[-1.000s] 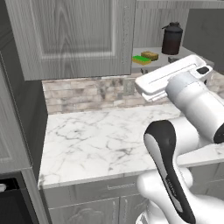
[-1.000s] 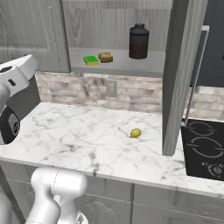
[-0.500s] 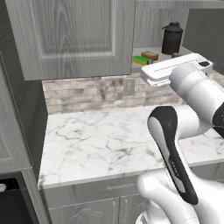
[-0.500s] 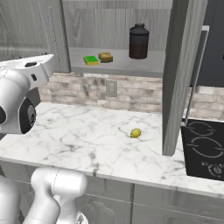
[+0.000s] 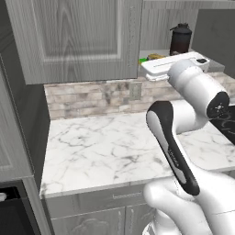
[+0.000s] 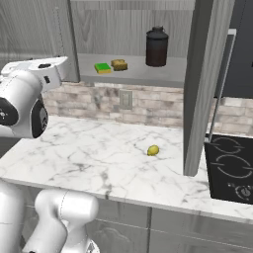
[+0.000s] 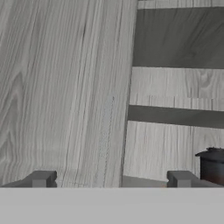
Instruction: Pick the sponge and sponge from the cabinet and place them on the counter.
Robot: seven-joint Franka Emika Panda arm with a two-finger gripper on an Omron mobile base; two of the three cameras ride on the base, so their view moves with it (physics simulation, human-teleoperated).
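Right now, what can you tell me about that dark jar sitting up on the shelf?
The dark canister is a tallish, near-black cylinder with a slightly narrower lid topped by a small knob, faintly glossy. It stands upright with the lid on, resting on the pale grey shelf of the open cabinet, near the back. To its left, apart from it, lie a yellow-brown sponge and a green sponge. Nothing touches it but the shelf.

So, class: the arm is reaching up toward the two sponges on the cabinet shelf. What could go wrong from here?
1. The open end effector faces the cabinet door, so it may hit wood.
2. The green sponge and the brown sponge lie close together; grasping one could shove the other.
3. The dark canister stands nearby and could be knocked.
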